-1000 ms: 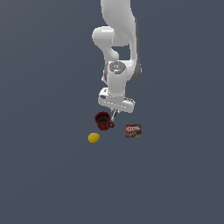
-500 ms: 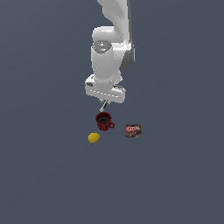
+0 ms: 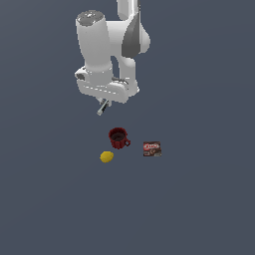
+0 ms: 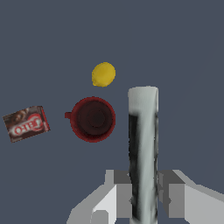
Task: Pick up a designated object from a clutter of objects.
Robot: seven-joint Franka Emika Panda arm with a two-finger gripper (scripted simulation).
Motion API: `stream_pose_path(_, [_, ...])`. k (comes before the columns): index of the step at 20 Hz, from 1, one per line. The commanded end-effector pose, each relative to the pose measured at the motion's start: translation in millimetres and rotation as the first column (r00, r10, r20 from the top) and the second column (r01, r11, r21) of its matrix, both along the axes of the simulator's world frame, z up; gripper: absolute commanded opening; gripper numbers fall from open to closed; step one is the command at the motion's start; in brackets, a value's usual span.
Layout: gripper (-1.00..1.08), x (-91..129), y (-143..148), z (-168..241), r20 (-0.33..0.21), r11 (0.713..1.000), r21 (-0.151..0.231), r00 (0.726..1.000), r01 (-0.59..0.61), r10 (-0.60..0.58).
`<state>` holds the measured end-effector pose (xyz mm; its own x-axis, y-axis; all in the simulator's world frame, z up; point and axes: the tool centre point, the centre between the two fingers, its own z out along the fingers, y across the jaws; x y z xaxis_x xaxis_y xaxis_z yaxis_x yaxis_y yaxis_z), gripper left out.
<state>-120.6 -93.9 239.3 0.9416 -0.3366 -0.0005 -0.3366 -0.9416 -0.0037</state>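
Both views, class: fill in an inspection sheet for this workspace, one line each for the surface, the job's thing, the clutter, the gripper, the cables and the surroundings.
Surface: flat dark grey-blue floor, no marks seen.
Job's thing: slim silvery stick, dark streak along it, held between the fingers, lifted off the floor.
Clutter: dark red mug upright, looks empty; yellow lemon beside it; brown-red flat box lying flat on the mug's other side; all three apart from each other.
Gripper: gripper shut on the stick, raised above the mug.
Cables: nothing seen.
Surroundings: nothing seen beyond the plain floor.
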Motion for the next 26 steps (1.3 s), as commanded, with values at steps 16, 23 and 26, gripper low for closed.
stream_pose_path(16, [-1.00, 8, -88, 122, -0.001, 1.000, -0.003, 1.000, 0.000, 0.000])
stream_pose_path(23, [-1.00, 11, -99, 137, -0.001, 1.000, -0.004, 1.000, 0.000, 0.000])
stream_pose_path(26, [-1.00, 11, -99, 137, -0.001, 1.000, -0.004, 1.000, 0.000, 0.000])
